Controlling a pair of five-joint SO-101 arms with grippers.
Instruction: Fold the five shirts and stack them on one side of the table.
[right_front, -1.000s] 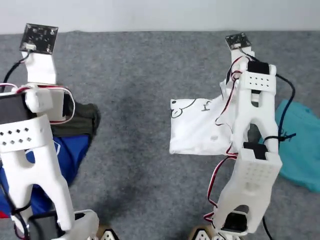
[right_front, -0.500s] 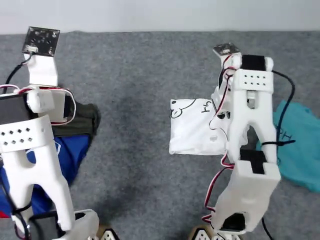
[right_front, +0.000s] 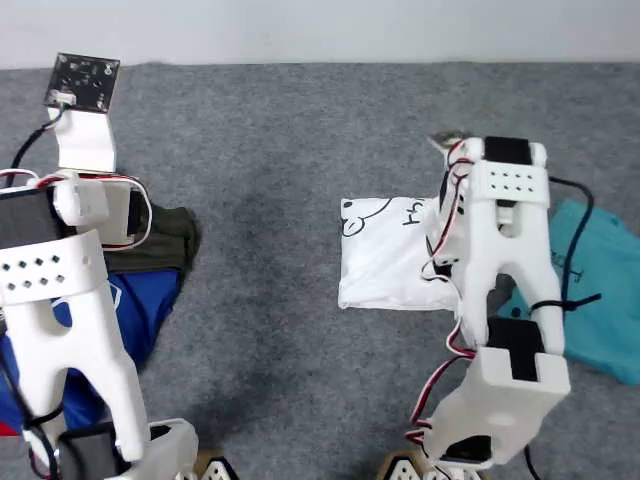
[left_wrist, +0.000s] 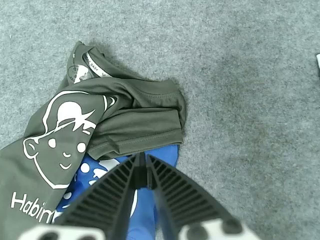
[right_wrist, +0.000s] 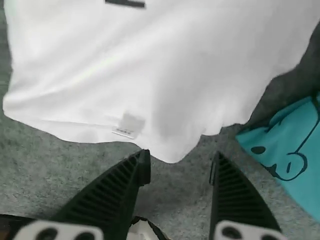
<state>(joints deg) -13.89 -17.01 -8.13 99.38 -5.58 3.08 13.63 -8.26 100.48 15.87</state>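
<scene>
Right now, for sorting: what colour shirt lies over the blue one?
Dark olive shirt, clearest in left wrist view.

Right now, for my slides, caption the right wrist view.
Open right hand at the edge of the white shirt, teal shirt beside it.

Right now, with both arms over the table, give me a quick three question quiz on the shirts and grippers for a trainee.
1. True or false: the left gripper is shut.
2. What colour is the shirt lying nearest the white shirt?
3. Which one lies on top of the blue shirt? A olive, B white, C teal.

Key: 1 true. 2 teal, the teal shirt. 3 A, the olive shirt.
</scene>
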